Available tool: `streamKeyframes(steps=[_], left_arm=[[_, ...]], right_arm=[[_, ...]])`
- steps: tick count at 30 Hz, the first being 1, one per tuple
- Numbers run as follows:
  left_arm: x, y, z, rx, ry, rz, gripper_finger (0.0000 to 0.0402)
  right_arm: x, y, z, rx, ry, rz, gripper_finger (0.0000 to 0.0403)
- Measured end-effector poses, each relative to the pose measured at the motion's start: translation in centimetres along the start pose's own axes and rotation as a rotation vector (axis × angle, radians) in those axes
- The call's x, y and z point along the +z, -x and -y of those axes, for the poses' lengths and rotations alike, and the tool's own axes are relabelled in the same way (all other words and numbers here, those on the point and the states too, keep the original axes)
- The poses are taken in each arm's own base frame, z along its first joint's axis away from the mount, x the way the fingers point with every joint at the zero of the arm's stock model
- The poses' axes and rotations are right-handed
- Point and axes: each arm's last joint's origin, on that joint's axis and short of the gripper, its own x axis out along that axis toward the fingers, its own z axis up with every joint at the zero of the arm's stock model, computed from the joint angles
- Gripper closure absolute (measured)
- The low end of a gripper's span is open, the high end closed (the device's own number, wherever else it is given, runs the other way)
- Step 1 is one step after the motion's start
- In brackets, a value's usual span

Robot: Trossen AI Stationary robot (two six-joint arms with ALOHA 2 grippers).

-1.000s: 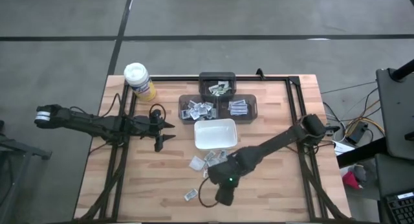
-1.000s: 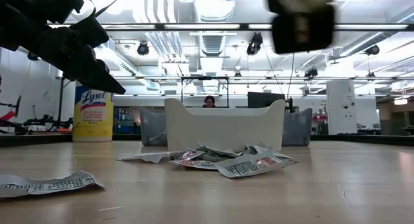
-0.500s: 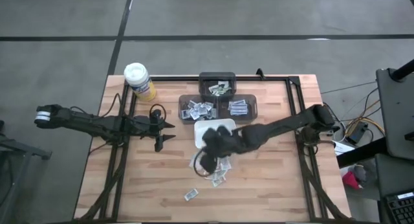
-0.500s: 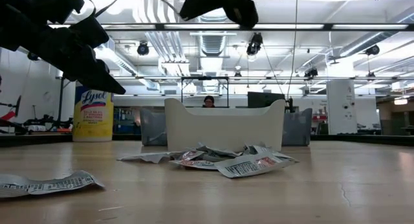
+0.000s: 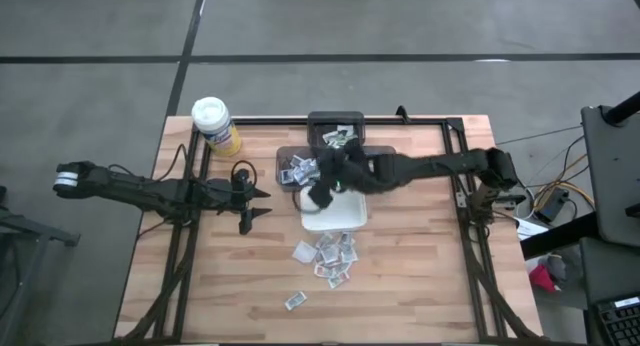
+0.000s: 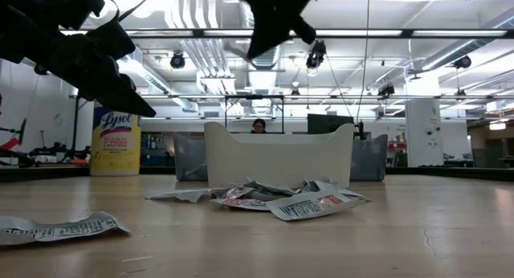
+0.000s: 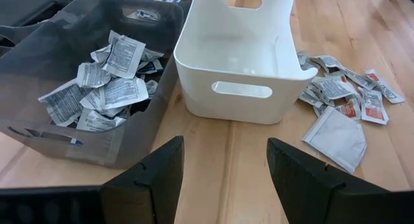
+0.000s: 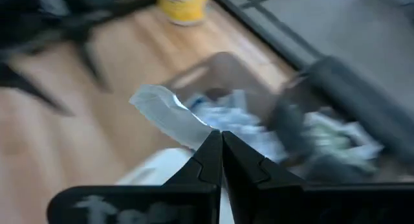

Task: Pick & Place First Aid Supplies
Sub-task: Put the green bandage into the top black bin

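Observation:
Several first aid supplies lie as small flat packets in a pile on the table, near the white dish. One lone packet lies nearer the front edge. My right gripper hangs high over the dish's far left corner, shut on one white packet. My left gripper waits open at the table's left, facing the dish and a grey bin. My right gripper pinches the white packet by one end between its two shut fingertips. The rest of the packet sticks out past the fingertips, lifted clear of the table. The fingers slant downward toward the table's left. The view is blurred, so finer detail does not show.
Three grey bins holding packets stand just beyond the dish. A yellow canister stands at the far left corner. A black frame runs around the tabletop. A person shows far behind the table.
My right gripper, staying shut, has risen from low near the table's front edge and swung toward the far edge, over the packet pile to above the dish. It has tipped from pointing steeply down to a shallower slant.

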Motion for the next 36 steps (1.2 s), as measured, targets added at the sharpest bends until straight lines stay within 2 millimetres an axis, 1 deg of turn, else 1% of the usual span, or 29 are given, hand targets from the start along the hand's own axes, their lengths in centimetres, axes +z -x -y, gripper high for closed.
streamKeyframes(steps=[4,10,15,19,22,25,29,33,36], left_arm=[[0.0,0.0,0.0,0.0,0.0,0.0,0.0186],[0.0,0.0,0.0,0.0,0.016,0.0,0.0186],[0.0,0.0,0.0,-0.001,0.106,0.001,0.0186],[0.3,0.0,0.1,-0.007,0.119,0.029,0.0186],[0.9,0.0,0.1,-0.02,0.104,0.092,0.0186],[1.5,0.1,0.3,-0.05,0.065,0.151,0.0186],[1.8,0.4,0.2,-0.094,0.059,0.178,0.0186],[1.9,0.6,-0.3,-0.09,0.081,0.183,0.0186],[1.9,0.8,-0.6,-0.076,0.101,0.183,0.0186]], right_arm=[[1.0,-1.7,3.4,-0.091,0.09,-0.041,0.0395],[2.5,-4.0,9.1,-0.205,0.18,-0.1,0.0395],[3.4,-5.4,13.8,-0.184,0.201,-0.153,0.0395],[3.9,-6.1,17.3,-0.17,0.183,-0.179,0.0395],[4.0,-6.4,19.4,-0.154,0.157,-0.192,0.0395],[4.1,-6.6,20.9,-0.119,0.129,-0.198,0.0395],[4.1,-6.7,22.0,-0.111,0.13,-0.203,0.0395],[3.9,-7.2,22.3,-0.109,0.163,-0.217,0.0395],[3.4,-8.3,22.3,-0.085,0.194,-0.245,0.0395]])
